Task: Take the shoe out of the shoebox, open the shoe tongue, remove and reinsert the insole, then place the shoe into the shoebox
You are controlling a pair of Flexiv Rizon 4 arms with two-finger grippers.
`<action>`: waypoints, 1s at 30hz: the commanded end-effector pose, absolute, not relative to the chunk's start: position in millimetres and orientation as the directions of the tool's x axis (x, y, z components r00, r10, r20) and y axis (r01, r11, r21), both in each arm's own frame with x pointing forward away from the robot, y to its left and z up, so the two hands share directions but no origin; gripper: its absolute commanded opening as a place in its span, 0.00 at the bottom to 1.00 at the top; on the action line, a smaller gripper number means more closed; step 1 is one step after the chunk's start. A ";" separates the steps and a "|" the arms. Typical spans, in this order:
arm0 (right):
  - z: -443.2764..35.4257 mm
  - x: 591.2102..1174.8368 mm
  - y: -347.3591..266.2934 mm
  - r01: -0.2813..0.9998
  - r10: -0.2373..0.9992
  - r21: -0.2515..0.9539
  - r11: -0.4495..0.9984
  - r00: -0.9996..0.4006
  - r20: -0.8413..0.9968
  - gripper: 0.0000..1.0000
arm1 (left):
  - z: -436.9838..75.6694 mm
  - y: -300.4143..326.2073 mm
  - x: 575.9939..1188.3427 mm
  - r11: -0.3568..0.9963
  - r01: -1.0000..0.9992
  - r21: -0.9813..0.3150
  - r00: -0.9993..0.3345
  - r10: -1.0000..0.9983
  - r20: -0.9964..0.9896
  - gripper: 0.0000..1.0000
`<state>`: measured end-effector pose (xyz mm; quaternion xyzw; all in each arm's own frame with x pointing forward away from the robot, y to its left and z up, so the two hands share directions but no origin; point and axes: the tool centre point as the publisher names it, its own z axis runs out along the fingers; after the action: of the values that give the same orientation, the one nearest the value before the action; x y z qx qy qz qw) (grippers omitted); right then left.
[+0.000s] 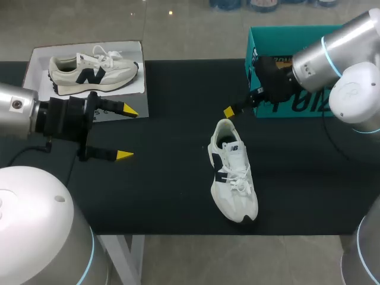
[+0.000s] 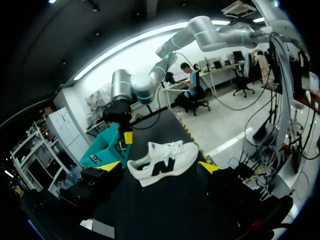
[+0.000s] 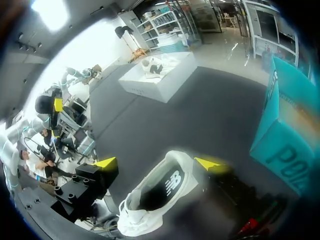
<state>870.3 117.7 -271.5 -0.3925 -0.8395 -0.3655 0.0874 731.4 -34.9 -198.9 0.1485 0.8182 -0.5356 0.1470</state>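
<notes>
From where I stand, the left gripper (image 1: 127, 133) is a blocky black metal piece hovering over the table (image 1: 166, 196), which is covered in matte black cloth. Its jaws, tipped in hard yellow, are spread wide with nothing in them.

Just beyond it, a shallow white tray (image 1: 35, 65) sits at the far left edge of the cloth. A cream sneaker (image 1: 94, 70) rests in it on its sole, with a dark side patch and a ridged sole.

Near the middle lies the shoe (image 1: 233, 175), out of its box and flat on the cloth. It is a white low-top with soft-looking panels, laced in white, a dark patch along one side and a rounded toe. Its heel points toward the far side and its toe toward the near edge. The opening is dark inside, and I cannot make out the insole.

The right gripper (image 3: 158, 163) hangs just above the heel. Its jaws are held well apart on either side of the collar, gripping nothing. From overhead only one of its yellow tips shows.

Behind it stands the teal cardboard shoebox (image 1: 285, 41). The smooth grey arm covers part of it, and its inside is partly in sight.
</notes>
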 end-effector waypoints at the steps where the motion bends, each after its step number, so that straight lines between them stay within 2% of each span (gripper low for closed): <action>1: -258.1 856.2 116.9 0.777 0.719 0.460 0.429 -0.603 0.347 1.00 | -198.8 -34.5 731.6 0.383 0.400 -0.832 -0.913 0.087 -0.399 1.00; 12: -256.2 823.5 135.7 0.859 0.849 0.383 0.340 -0.455 0.267 1.00 | -198.8 -34.5 731.6 0.383 0.400 -0.832 -0.913 0.087 -0.399 1.00; 23: -249.3 795.3 151.0 0.876 0.895 0.330 0.352 -0.418 0.155 1.00 | -198.8 -34.5 731.6 0.383 0.400 -0.832 -0.913 0.087 -0.399 1.00; 24: -250.3 794.3 150.9 0.879 0.897 0.318 0.355 -0.416 0.149 0.72 | -198.8 -34.5 731.6 0.383 0.400 -0.832 -0.913 0.087 -0.399 1.00; 27: -255.8 793.7 150.7 0.887 0.901 0.280 0.367 -0.414 0.129 0.00 | -198.8 -34.5 731.6 0.383 0.400 -0.832 -0.913 0.087 -0.399 1.00; 30: -258.6 793.2 151.5 0.893 0.903 0.253 0.372 -0.411 0.122 0.00 | -198.8 -34.5 731.6 0.383 0.400 -0.832 -0.913 0.087 -0.399 1.00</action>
<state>787.9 143.9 -258.2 -0.5326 -0.8269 -0.1790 0.0219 731.4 -34.8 -198.9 0.1485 0.8182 -0.5356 0.1469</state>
